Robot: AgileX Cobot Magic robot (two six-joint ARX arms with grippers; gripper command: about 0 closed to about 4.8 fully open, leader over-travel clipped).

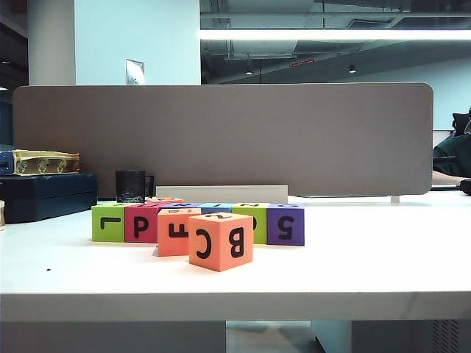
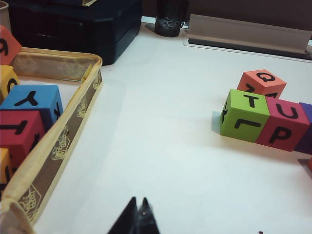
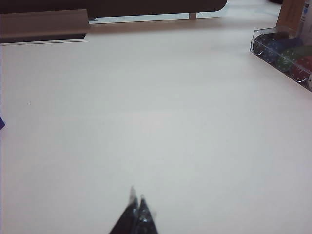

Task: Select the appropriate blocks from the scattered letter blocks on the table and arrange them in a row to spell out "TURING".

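On the white table [image 1: 368,257] a row of blocks stands: lime green [image 1: 108,223], magenta [image 1: 140,223], a second lime green [image 1: 255,220] and purple [image 1: 285,224], with a blue one [image 1: 214,208] half hidden behind two orange cubes. The left wrist view shows the lime green block [image 2: 243,114] with T on top and the magenta block [image 2: 282,124] with U on top. My left gripper [image 2: 138,201] is shut and empty, well short of them. My right gripper [image 3: 136,197] is shut over bare table [image 3: 156,122]. Neither gripper shows in the exterior view.
An orange cube marked F [image 1: 175,232] and a larger-looking one marked C and B [image 1: 221,241] stand before the row. A fabric-rimmed tray [image 2: 73,122] holds more cubes. A dark case [image 2: 73,29], a black cup [image 1: 131,186] and a clear box of coloured discs [image 3: 285,53] stand around.
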